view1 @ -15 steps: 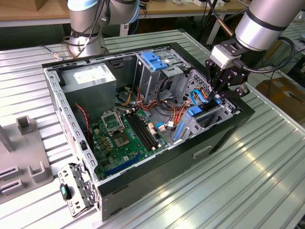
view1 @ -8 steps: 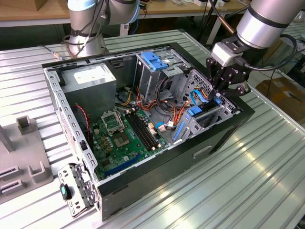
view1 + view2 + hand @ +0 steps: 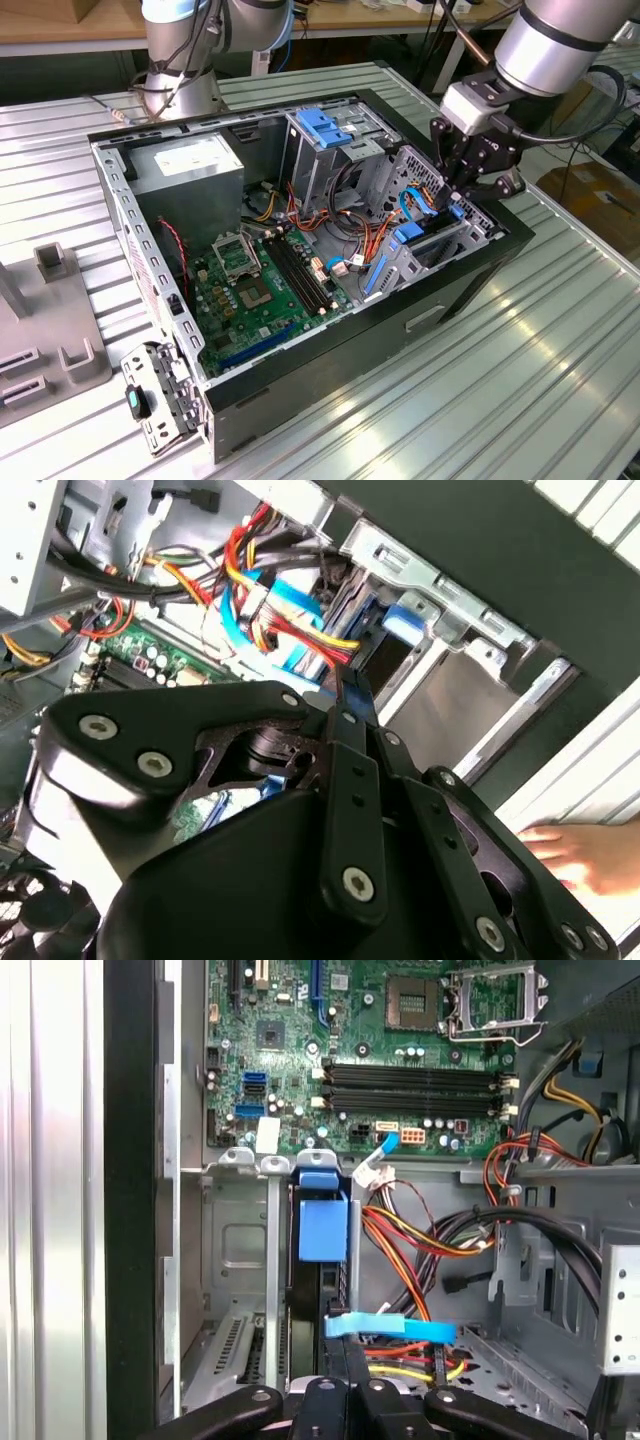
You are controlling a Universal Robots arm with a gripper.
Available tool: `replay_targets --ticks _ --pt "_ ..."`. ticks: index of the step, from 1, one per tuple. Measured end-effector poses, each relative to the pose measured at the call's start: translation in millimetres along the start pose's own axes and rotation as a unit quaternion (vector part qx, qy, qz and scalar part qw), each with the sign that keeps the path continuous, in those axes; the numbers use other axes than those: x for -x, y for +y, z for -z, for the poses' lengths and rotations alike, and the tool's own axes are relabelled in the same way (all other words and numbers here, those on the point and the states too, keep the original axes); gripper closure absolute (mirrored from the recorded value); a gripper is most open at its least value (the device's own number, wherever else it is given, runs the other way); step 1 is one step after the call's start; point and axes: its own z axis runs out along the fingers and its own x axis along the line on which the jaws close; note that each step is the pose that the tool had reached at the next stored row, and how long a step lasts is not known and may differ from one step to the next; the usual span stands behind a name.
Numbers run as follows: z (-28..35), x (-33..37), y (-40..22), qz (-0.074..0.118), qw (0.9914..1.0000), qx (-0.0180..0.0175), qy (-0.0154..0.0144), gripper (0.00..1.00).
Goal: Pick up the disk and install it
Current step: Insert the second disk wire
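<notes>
The disk (image 3: pixel 305 1290) stands edge-on in the drive bay at the case's front, dark along its edge with a blue plastic frame (image 3: pixel 322 1222) on the end. In the exterior view the disk (image 3: pixel 408 238) sits in the cage on that view's right side of the open computer case (image 3: pixel 300 395). My gripper (image 3: pixel 457 205) hangs right over this bay. Its thin black fingers are together, shut, with the tips (image 3: pixel 338 1345) at the disk's near edge beside a blue flat cable (image 3: pixel 390 1328). In the second wrist view the gripper (image 3: pixel 340 685) points into the bay, and I cannot tell if it touches the disk.
A grey power-supply box (image 3: pixel 190 170), motherboard (image 3: pixel 255 290) and a metal cage with a blue latch (image 3: pixel 325 125) fill the case. Loose red, orange and yellow cables (image 3: pixel 420 1240) run beside the bay. A hand (image 3: pixel 580 855) rests outside the case. A grey fixture (image 3: pixel 50 330) stands at the exterior view's left.
</notes>
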Motion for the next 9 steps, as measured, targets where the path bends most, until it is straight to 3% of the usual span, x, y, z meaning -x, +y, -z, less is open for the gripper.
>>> replay_targets --ticks 2,9 --pt "0.1 0.1 4.0 0.000 1.00000 0.0000 0.0000 0.89" --pt "0.2 0.1 4.7 0.000 1.00000 0.0000 0.0000 0.89"
